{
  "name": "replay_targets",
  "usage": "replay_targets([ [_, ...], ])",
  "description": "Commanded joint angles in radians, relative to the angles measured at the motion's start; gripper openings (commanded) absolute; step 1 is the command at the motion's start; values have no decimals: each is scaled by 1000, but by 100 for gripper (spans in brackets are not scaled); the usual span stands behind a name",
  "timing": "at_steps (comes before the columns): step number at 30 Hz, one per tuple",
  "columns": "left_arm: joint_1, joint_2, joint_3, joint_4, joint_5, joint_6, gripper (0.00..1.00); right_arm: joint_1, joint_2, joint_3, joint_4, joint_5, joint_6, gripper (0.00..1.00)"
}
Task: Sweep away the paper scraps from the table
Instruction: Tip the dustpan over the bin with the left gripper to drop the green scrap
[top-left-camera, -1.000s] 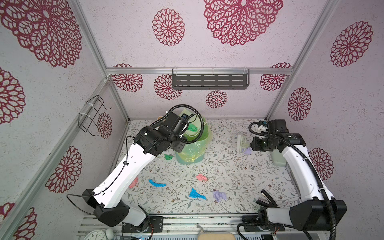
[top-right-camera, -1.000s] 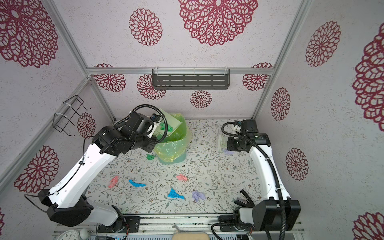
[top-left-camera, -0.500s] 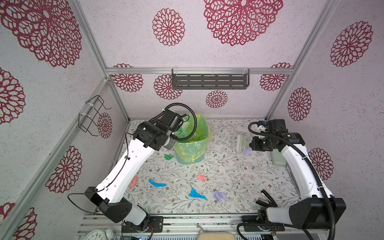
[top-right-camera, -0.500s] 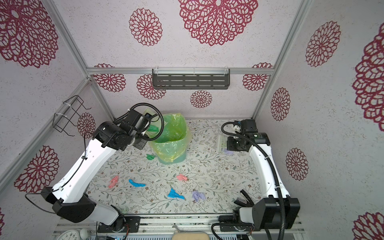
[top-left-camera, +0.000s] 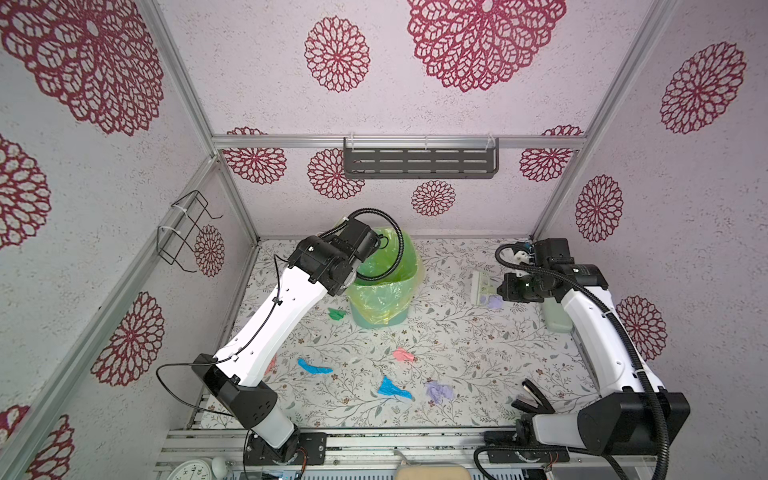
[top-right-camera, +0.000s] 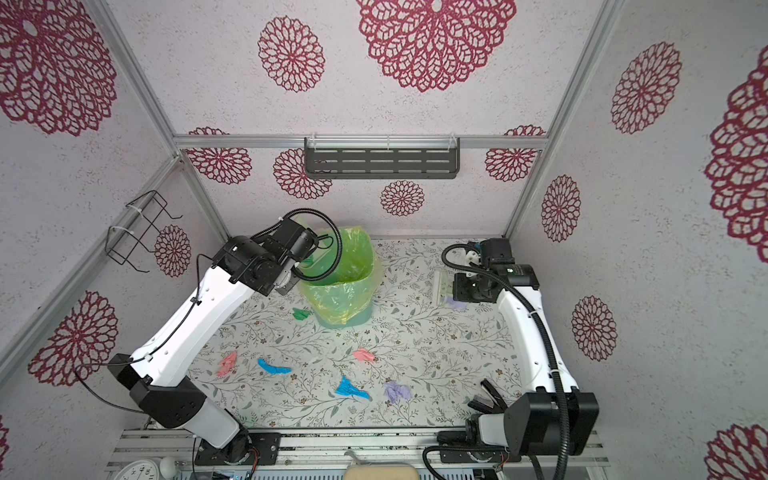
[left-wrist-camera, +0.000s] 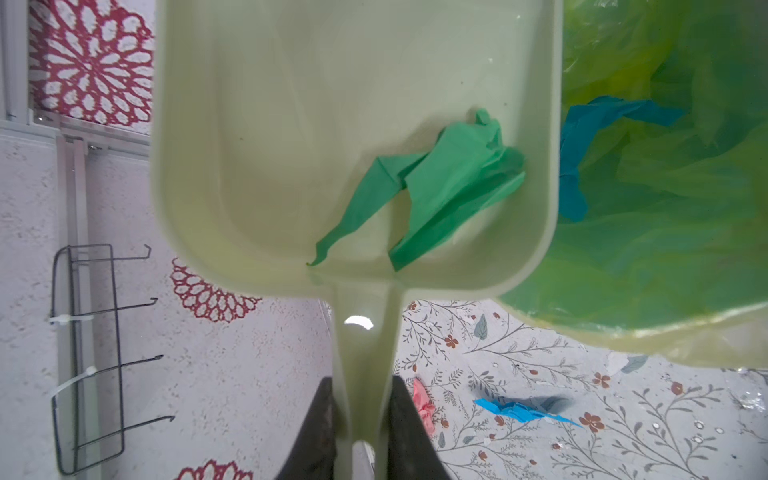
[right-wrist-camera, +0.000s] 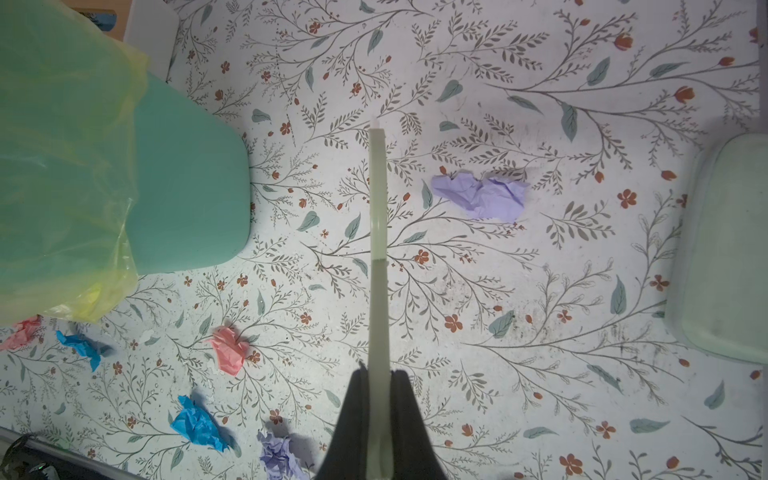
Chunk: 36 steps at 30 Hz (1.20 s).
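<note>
Drawn back to the rim of the bin (top-left-camera: 386, 320), the left fingers (left-wrist-camera: 320, 432) grip a dustpan (left-wrist-camera: 332, 124) whose green scrap (left-wrist-camera: 453, 178) must yet be tipped in; right fingers (right-wrist-camera: 353, 419) clamp a pale sweeping tool (right-wrist-camera: 377, 249), other scraps (top-left-camera: 392, 388) litter the bench (top-left-camera: 478, 353) around the bin.

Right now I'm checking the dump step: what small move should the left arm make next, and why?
Probably tip the dustpan over the bin liner: the left gripper grips its handle, the green scrap lies inside the pan by its wall, and the lined opening is right beside it.
</note>
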Motion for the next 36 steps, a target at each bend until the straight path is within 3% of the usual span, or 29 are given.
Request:
replay_targets([
  [1, -50, 25, 13, 11, -87, 35, 13, -8, 3, 37, 11, -20, -11, 0],
  [16, -191, 8, -146, 152, -422, 218, 13, -6, 20, 37, 22, -63, 3, 0],
  [36, -200, -77, -358, 440, -554, 510, 13, 5, 18, 32, 22, -81, 4, 0],
])
